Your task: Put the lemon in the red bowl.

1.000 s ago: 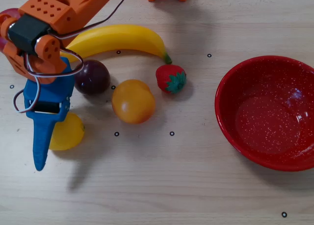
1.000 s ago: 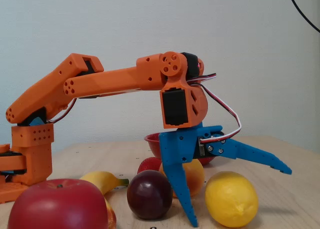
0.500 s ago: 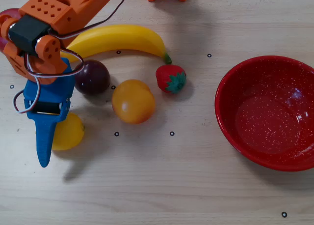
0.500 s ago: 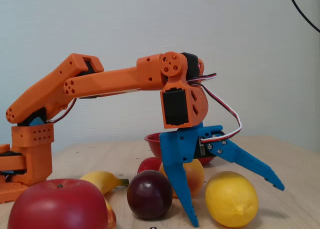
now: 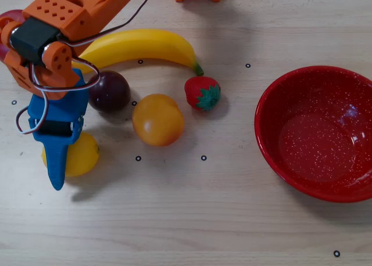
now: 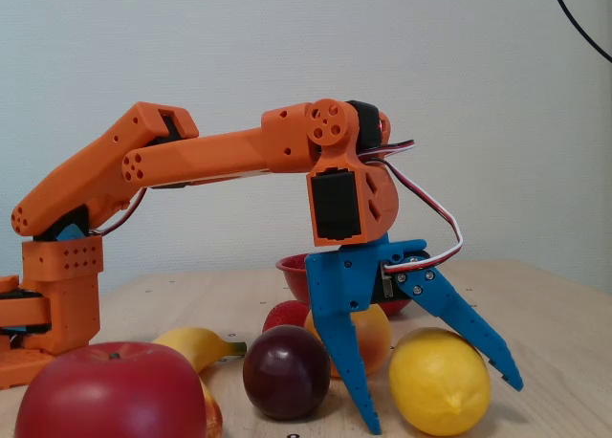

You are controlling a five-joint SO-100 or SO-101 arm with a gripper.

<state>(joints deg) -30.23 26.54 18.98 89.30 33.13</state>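
From overhead, the blue gripper (image 5: 58,161) covers much of the lemon (image 5: 83,154) at lower left; I only see yellow on either side of the finger. The fixed view fills that in: the fingers straddle the lemon (image 6: 438,381), one tip (image 6: 366,414) down at its left, the other (image 6: 497,361) slanting over its right shoulder, looking as if it touches the skin. So the jaws are spread roughly a lemon's width, closing round it, and the fruit sits on the table (image 5: 192,219).

The bowl (image 5: 319,132) is well apart at the right edge overhead, its rim cut off by the frame. In the fixed view only a sliver of the bowl (image 6: 295,266) peeks out behind the gripper.

Count overhead: one banana (image 5: 139,45), one plum (image 5: 110,90), one orange (image 5: 157,119), one strawberry (image 5: 202,93), one lemon, one bowl. The apple (image 5: 6,28) is barely a red edge at upper left under the arm (image 5: 75,10), but in the fixed view the apple (image 6: 105,390) looms large at lower left, blurred. There the strawberry (image 6: 285,316) and orange (image 6: 371,333) are half hidden behind the plum (image 6: 285,371) and the finger.
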